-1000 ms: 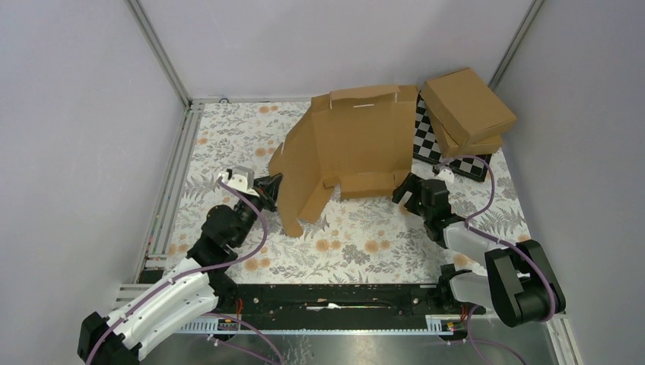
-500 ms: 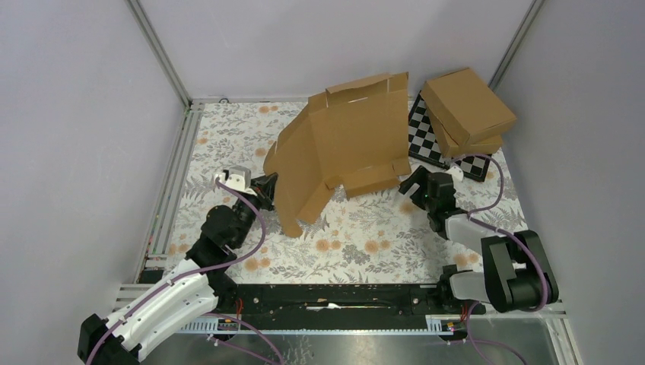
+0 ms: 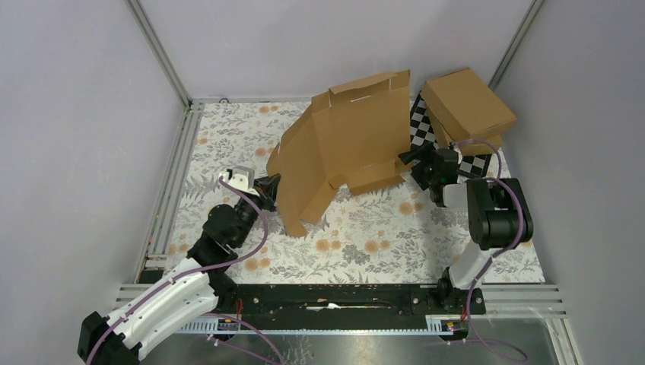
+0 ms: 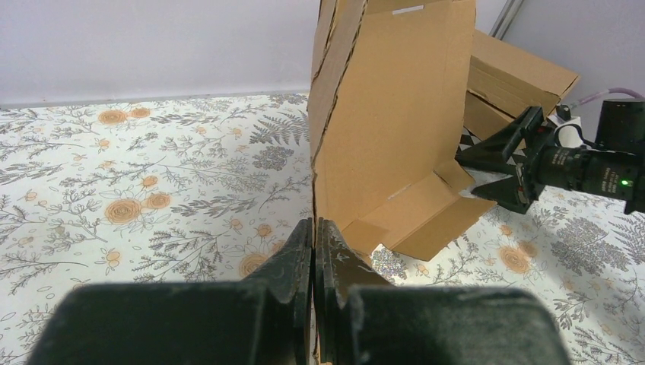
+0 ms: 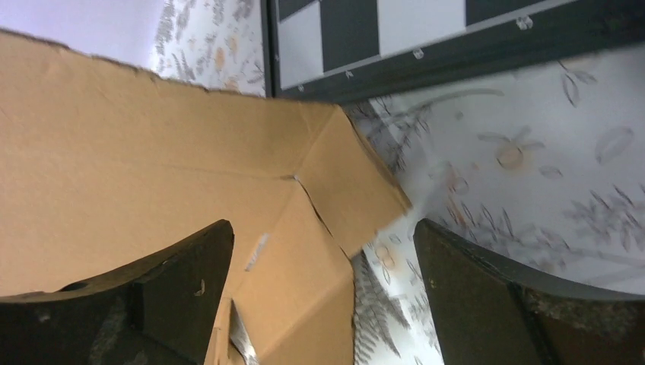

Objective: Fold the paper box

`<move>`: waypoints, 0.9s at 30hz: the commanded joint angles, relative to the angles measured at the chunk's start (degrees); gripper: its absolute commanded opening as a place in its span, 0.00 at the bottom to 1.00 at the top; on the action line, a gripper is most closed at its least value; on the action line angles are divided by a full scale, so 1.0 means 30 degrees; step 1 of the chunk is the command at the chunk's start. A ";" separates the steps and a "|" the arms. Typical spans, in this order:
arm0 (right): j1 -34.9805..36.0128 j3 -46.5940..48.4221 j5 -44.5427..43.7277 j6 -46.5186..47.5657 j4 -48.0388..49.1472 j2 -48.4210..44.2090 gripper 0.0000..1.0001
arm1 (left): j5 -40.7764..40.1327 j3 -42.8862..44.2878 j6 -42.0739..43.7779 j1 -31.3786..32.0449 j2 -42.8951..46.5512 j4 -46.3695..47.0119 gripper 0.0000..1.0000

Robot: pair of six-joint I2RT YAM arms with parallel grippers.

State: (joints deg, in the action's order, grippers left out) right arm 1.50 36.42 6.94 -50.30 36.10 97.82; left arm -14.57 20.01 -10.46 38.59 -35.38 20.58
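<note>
I stand in a robotics lab cell: plain pale walls point(image 3: 76, 114) and aluminium posts point(image 3: 160, 52) box in my table point(image 3: 365, 236) with its floral cloth, a black-and-white checkerboard point(image 3: 423, 129) lies at upper right, and my arms point(image 3: 171, 298) are bolted to a black rail point(image 3: 342, 295) at the bottom.

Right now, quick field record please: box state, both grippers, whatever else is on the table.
paper box: partly folded, standing tilted on floral table
left gripper: shut on the box's near-left panel edge
right gripper: open, jaws either side of the low right flap
other: two closed cardboard boxes, stacked far right, partly on checkerboard
</note>
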 commanded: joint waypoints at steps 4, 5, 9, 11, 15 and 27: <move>-0.0915 0.0506 0.2462 -0.1753 0.3734 0.2911 0.93 | 0.0596 0.0186 0.0381 0.0112 -0.0179 -0.0063 0.00; -0.0910 0.0199 0.2653 -0.1994 0.4832 0.3104 0.92 | 0.0654 0.0200 0.0381 0.0093 -0.0189 -0.0063 0.00; -0.0926 -0.0047 0.3892 -0.2463 0.7369 0.3800 0.76 | 0.0843 0.0215 0.0452 0.0144 -0.0198 -0.0037 0.00; -0.0913 0.0109 0.4268 -0.2340 0.7827 0.3966 0.68 | 0.1033 0.0215 0.0496 0.0141 -0.0194 0.0021 0.00; -0.0895 0.0529 0.4664 -0.1615 0.7507 0.3928 0.50 | 0.1713 0.0229 0.0556 0.0166 -0.0316 0.0220 0.00; -0.0645 0.1281 0.3465 0.0512 0.5955 0.2733 0.47 | 0.2161 0.0178 0.0762 0.0348 -0.0427 0.0446 0.00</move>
State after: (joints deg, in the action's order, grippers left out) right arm -1.34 37.65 18.50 -51.86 53.41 109.43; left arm -10.28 20.01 -9.39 39.11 -35.90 21.50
